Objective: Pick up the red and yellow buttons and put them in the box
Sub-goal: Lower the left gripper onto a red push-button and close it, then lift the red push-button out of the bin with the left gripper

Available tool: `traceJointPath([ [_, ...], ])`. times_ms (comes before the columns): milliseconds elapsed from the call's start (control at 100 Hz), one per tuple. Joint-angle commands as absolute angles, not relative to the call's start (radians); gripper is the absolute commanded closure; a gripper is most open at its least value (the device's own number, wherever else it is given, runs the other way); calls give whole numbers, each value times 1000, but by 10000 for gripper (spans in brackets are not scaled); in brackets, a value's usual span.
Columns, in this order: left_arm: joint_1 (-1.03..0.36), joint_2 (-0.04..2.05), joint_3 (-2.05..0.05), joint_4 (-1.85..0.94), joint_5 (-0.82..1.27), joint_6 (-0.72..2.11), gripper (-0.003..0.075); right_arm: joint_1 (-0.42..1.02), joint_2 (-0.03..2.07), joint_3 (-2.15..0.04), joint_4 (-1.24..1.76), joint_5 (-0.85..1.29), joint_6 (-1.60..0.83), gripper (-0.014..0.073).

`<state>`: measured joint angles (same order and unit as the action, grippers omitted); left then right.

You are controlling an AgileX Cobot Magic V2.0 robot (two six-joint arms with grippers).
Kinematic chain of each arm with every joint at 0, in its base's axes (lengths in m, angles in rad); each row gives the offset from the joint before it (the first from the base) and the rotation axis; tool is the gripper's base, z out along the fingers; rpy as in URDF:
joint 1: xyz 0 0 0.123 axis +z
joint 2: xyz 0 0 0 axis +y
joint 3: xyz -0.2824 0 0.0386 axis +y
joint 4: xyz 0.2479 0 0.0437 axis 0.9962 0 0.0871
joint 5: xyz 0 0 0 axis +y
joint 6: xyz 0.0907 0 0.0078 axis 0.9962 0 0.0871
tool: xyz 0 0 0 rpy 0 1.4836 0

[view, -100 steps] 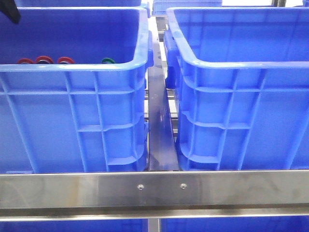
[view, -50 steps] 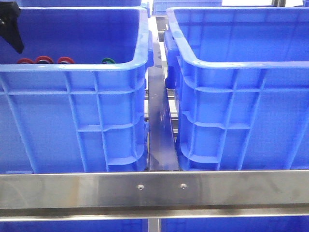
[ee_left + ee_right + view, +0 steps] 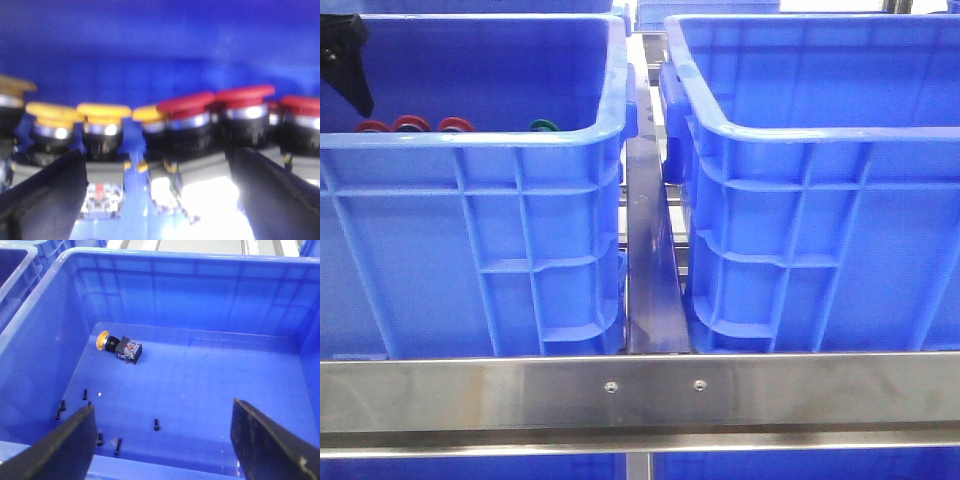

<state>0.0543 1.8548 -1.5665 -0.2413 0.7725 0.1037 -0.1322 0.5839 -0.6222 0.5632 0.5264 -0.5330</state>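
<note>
In the left wrist view a blurred row of yellow buttons [image 3: 104, 111] and red buttons [image 3: 187, 106] stands on black bodies against the blue crate wall. My left gripper [image 3: 160, 200] is open close in front of them, with nothing held between its dark fingers [image 3: 45, 195]. From the front, red buttons [image 3: 410, 123] peek over the left crate's rim [image 3: 470, 135], and one black finger of the left gripper [image 3: 350, 70] hangs at the crate's far left. My right gripper [image 3: 162, 440] is open above the right blue box [image 3: 45, 355], where one yellow button [image 3: 120, 346] lies on its side.
A green round piece [image 3: 543, 126] sits beside the red buttons in the left crate. Several small black screws [image 3: 156, 425] lie on the right box's floor. A steel rail [image 3: 640, 390] crosses in front of both crates, and a narrow gap [image 3: 650, 250] separates them.
The left gripper's black finger has come down from the front view's top left corner, deeper into the left crate. Nothing else has moved.
</note>
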Motion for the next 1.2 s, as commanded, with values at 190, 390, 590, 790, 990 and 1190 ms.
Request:
traceJointPath([
  [190,57,1837,-1623,-267,722,94,155,-138,581,-646,584,469,-535,23],
  [390,44,1886,-1667,-269,738,87,155,-138,581,-646,584,470,-535,23],
  [590,35,1916,-1676,-269,739,87,155,-138,581,-646,584,470,-535,23],
  [790,35,1945,-1676,-269,744,87,156,-138,581,-646,584,469,-535,23],
  [990,35,1954,-1678,-269,758,87,281,-138,581,-646,584,469,-535,23],
  [1190,35,1950,-1702,-269,775,87,612,-138,581,-646,584,469,-535,23],
])
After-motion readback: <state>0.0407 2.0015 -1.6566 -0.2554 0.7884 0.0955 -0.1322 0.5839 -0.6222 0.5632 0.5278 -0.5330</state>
